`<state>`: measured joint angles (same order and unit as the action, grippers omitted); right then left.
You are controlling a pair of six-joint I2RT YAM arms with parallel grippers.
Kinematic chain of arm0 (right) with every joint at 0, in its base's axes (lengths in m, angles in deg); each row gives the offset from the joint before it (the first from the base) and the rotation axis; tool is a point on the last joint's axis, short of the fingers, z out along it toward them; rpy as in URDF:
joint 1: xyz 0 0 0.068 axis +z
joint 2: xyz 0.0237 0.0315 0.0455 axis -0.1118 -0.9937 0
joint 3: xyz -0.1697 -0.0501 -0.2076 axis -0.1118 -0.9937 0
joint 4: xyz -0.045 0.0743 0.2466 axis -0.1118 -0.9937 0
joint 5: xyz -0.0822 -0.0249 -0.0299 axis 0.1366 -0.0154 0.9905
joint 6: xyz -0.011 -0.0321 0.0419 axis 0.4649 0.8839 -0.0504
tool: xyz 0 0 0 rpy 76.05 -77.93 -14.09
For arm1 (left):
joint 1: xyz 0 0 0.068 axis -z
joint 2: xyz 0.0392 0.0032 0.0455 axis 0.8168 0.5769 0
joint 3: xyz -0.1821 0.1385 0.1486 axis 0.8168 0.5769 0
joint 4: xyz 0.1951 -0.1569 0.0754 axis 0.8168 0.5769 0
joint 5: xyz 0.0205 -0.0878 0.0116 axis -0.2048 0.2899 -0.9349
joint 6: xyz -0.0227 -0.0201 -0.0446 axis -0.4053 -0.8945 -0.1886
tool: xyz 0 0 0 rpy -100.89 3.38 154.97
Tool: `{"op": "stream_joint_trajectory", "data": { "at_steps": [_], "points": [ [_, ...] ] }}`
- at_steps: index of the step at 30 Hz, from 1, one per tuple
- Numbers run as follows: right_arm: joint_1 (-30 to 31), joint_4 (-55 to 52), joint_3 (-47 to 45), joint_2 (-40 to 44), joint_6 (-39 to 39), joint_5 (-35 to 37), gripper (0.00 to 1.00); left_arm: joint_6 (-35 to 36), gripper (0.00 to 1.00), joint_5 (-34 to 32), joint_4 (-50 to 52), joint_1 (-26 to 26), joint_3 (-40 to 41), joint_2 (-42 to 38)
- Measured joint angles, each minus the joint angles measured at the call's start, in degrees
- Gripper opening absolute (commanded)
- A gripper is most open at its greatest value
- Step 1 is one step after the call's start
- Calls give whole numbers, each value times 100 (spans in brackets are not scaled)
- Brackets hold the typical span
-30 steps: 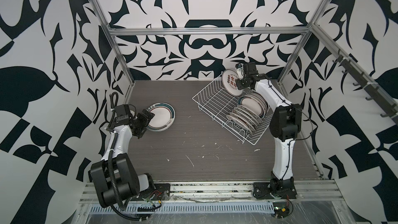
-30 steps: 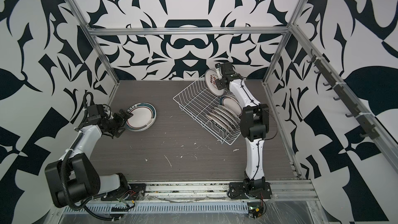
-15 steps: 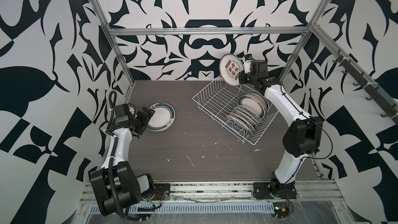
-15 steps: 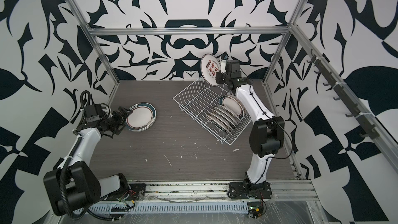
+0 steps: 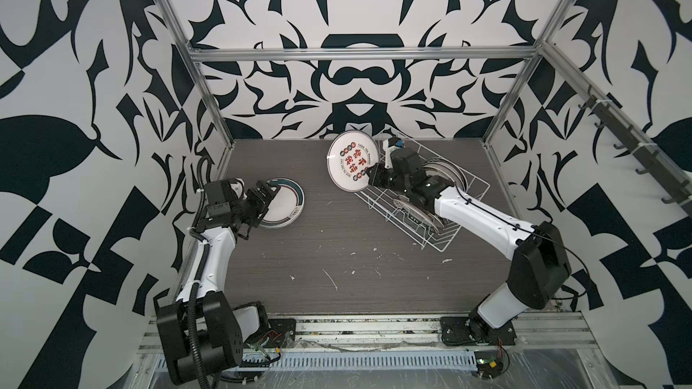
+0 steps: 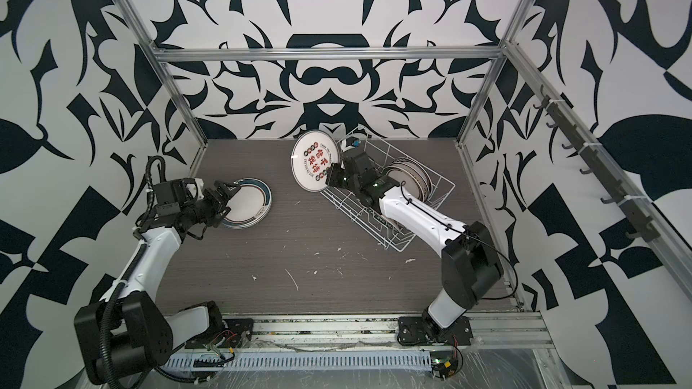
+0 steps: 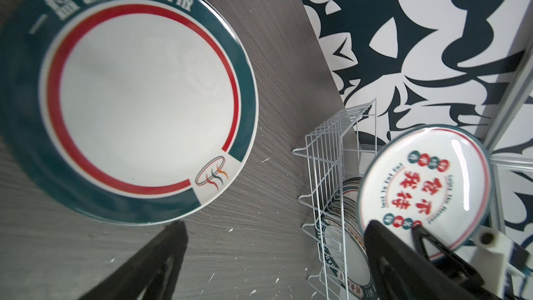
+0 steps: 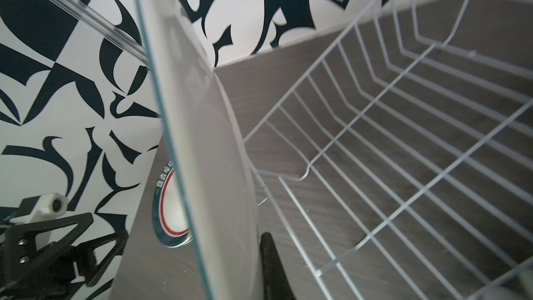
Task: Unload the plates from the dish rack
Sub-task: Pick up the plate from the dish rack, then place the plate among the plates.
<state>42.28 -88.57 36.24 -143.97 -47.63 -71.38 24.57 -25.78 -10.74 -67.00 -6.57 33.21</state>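
**Plate held clear of the rack**

On the dark wood-grain surface (image 5: 337, 256), the white wire dish rack (image 5: 468, 205) sits toward the right side, with several racked plates (image 5: 443, 175) standing in its slots. A short stack of green-rimmed plates (image 5: 284, 203) lies flat, well apart to the left. Between them, a plate with red characters (image 5: 352, 160) hangs on edge in the air, just past the rack's end. The right gripper (image 5: 374, 175) is pinched tight on its lower rim. The left gripper (image 5: 267, 194), spread wide and holding nothing, hovers at the edge of the stack. The plate looks glazed, rigid and brittle. It is likely slick and weighty for so narrow a hold, so a deeper bite on the rim would seem safest.
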Motion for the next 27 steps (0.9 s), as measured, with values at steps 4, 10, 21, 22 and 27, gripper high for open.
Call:
{"op": "stream_joint_trajectory", "data": {
  "at_steps": [4,10,21,22,27],
  "points": [
    [133,227,-243,-149,-1075,-278,0,-170,99,175,-343,129,164,0],
    [295,610,-291,-428,-2129,-828,0,-372,96,337,-752,262,326,76],
    [789,1193,120,-1250,-2994,-1613,0,-599,81,612,-1394,326,411,304],
    [820,1283,164,-1338,-3051,-1681,0,-632,77,649,-1451,326,439,354],
    [887,1580,369,-1694,-3281,-1934,0,-713,54,772,-1589,326,529,503]
  ]
}}
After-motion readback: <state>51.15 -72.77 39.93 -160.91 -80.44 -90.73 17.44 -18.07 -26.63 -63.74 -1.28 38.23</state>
